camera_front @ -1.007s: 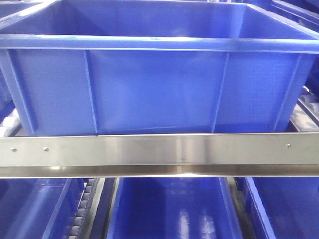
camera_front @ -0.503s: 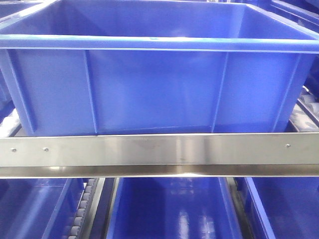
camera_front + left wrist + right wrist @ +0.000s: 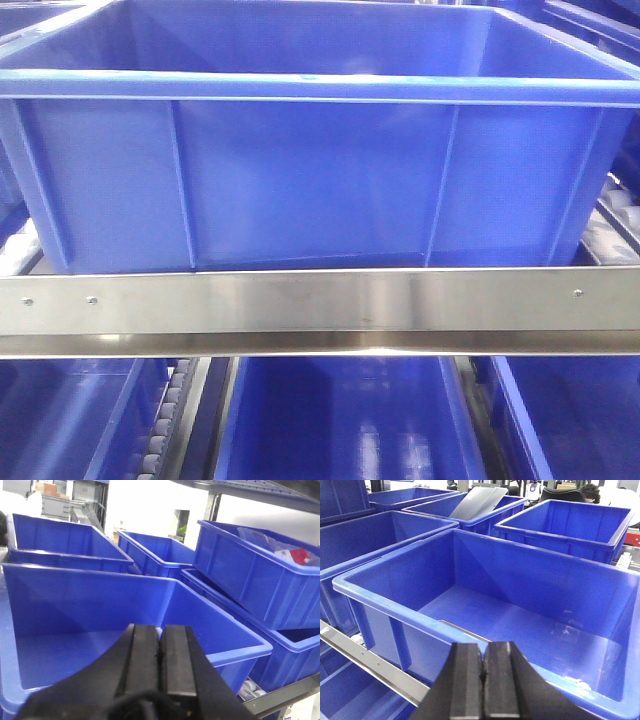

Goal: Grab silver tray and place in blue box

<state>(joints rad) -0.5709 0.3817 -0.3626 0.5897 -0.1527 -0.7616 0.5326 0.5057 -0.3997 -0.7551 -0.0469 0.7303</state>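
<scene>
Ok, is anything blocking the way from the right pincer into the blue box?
Nothing visible does. The blue box is open-topped just beyond the shut right pincer; only a thin pale strip lies along its near wall inside.

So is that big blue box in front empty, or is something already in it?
Not empty, it seems: the blue box shows a thin shiny rim on its floor, perhaps a tray.
</scene>
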